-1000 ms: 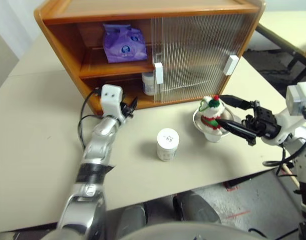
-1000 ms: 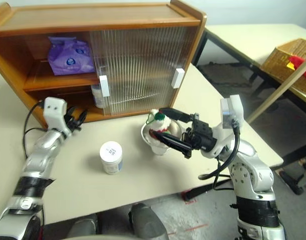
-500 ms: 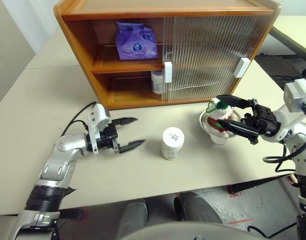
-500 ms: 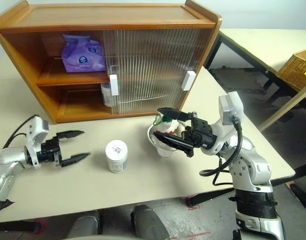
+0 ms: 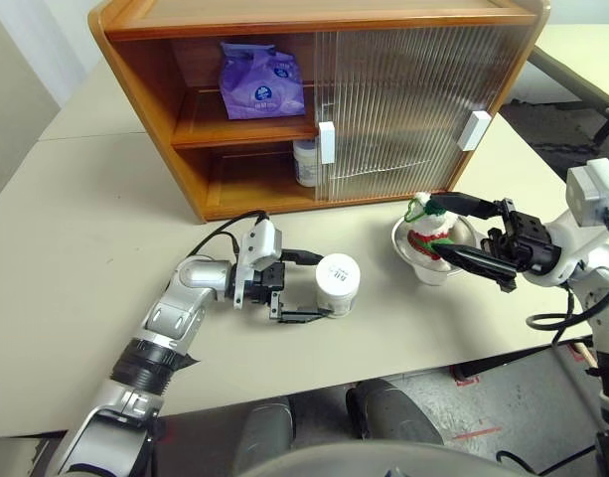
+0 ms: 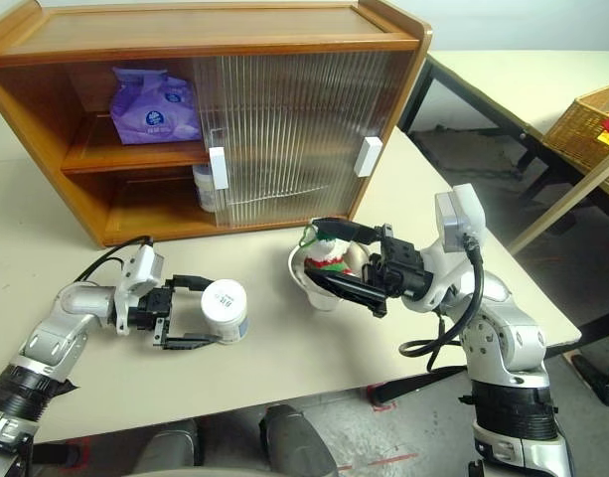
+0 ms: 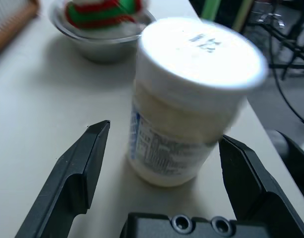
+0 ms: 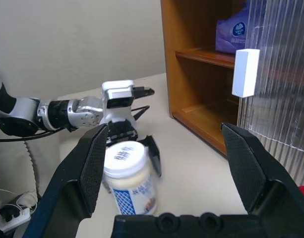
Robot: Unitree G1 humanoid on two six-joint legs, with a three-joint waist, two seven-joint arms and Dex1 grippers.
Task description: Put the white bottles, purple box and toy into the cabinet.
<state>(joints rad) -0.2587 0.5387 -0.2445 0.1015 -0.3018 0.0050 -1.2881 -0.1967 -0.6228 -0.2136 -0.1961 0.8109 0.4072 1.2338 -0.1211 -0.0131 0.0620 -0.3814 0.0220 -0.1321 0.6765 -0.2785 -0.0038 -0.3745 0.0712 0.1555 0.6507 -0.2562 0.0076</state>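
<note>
My left gripper point(image 5: 306, 287), fingers spread, straddles the white bottle point(image 5: 336, 285) standing before the cabinet point(image 5: 403, 89). Closing off-centre could tip it. My right gripper point(image 5: 470, 231) hangs spread near the toy point(image 5: 427, 225).

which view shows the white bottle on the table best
The left wrist view: the white bottle stands close up between the left gripper's open fingers, label visible though blurred. The eye views show it small from above; the right wrist view shows it farther off.
</note>
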